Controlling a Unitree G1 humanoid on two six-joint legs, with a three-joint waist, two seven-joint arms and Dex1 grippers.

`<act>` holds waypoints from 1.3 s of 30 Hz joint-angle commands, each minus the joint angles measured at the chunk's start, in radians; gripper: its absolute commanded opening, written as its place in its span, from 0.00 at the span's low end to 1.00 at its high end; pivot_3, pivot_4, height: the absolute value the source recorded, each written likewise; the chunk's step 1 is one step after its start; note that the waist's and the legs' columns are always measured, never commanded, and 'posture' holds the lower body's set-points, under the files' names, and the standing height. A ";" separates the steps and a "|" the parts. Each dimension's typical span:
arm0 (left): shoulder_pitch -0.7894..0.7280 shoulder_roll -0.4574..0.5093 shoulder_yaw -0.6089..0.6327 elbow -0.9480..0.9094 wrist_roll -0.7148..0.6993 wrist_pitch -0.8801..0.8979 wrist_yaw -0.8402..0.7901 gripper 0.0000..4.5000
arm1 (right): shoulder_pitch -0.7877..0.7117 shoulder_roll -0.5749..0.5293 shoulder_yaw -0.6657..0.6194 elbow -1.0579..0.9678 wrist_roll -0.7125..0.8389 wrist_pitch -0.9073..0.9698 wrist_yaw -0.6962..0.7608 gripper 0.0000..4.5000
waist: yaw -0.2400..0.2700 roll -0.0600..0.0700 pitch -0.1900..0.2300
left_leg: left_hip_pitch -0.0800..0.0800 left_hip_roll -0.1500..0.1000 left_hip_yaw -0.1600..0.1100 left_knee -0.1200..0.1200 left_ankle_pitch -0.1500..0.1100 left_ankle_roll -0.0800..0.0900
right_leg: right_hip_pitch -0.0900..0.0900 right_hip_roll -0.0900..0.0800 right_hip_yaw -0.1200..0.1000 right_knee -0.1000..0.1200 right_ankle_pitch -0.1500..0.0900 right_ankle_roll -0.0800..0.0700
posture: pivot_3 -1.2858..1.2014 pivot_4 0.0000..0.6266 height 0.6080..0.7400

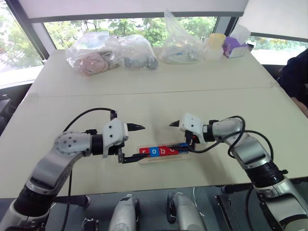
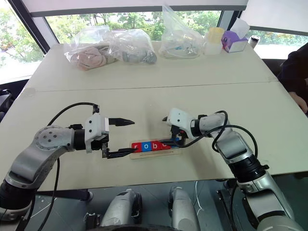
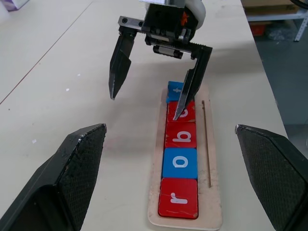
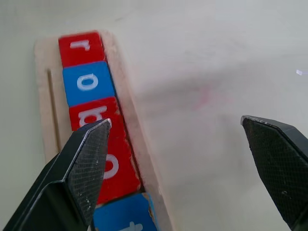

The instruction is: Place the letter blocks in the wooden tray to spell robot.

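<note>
Right gripper (image 3: 151,84) spread wide, holding nothing; one finger (image 3: 190,91) hangs over the wooden tray (image 3: 211,192) with its tip right at the red o block (image 3: 187,112), the other finger out over bare table beside the tray. Can't tell if that tip actually touches the block. Left gripper (image 1: 132,143) also wide open and empty, just off the tray's r end, its lower finger close to that end.

All five letter blocks sit in the tray in one row: red r (image 3: 178,198), blue o (image 3: 180,163), red b (image 3: 181,135), red o, blue t (image 3: 175,89) at the far end from the r. Reads robot, so task looks basically done. Blue t looks slightly askew in the tray, not sure it's seated flat.

Risks, my read:
- right finger tip so near the red o: a sideways drag on pull-out could skid that block or tip the t out over the thin rim
- any downward press there could pop a neighbour up
- left lower finger near the r end: a small nudge could shove the whole tray and shift the row

Safest guess: lift straight up off the tray before moving either arm sideways
</note>
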 commanded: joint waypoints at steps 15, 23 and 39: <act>-0.012 -0.004 0.006 -0.020 -0.007 -0.011 -0.008 1.00 | 0.112 -0.125 -0.115 0.043 -0.069 -0.119 -0.102 0.99 | -0.001 0.000 0.000 | 0.000 0.000 0.000 0.000 0.000 0.000 | 0.000 0.000 0.000 0.000 0.000 0.000 | 0.52 0.24 1.00; -0.018 -0.007 0.003 -0.013 -0.005 -0.013 -0.018 1.00 | 0.173 -0.118 -0.126 -0.065 -0.054 -0.056 -0.125 0.99 | 0.001 0.000 0.000 | 0.000 0.000 0.000 0.000 0.000 0.000 | 0.000 0.000 0.000 0.000 0.000 0.000 | 0.52 0.24 1.00; -0.002 -0.006 0.022 -0.021 -0.011 0.004 -0.012 1.00 | 0.179 -0.160 -0.203 -0.106 -0.036 0.010 -0.160 0.99 | 0.001 0.000 0.000 | 0.000 0.000 0.000 0.000 0.000 0.000 | 0.000 0.000 0.000 -0.001 0.000 0.000 | 0.52 0.24 1.00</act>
